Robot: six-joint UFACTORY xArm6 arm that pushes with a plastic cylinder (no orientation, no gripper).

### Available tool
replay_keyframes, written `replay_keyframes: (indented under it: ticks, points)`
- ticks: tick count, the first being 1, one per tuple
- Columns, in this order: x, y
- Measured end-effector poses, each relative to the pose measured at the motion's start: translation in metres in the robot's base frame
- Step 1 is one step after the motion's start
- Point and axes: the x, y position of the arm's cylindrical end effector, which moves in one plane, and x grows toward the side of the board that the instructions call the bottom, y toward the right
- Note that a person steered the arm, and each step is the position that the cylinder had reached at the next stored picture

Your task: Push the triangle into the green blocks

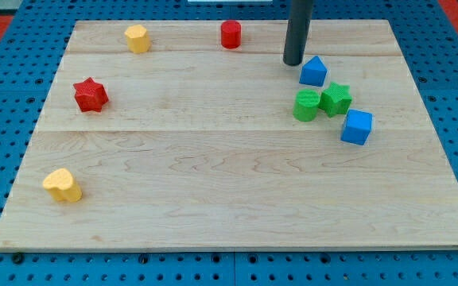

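The blue triangle-like block (313,71) lies at the view's upper right. Just below it sit the green cylinder (306,105) and the green star (336,98), side by side and touching. The triangle's lower edge nearly touches the green star. My tip (293,62) stands on the board just to the upper left of the blue triangle, very close to it.
A blue cube (357,126) lies right below the green star. A red cylinder (230,34) and a yellow block (137,38) sit near the top edge. A red star (91,94) is at the left, a yellow heart-like block (62,185) at the lower left.
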Motion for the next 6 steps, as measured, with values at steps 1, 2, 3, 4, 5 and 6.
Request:
replay_keyframes:
  ticks: [1,2,3,4,5,6]
  points:
    - [-0.012,0.039]
    - [0.013,0.049]
    - [-0.005,0.070]
    - [0.011,0.031]
    - [0.086,0.059]
    - [0.087,0.056]
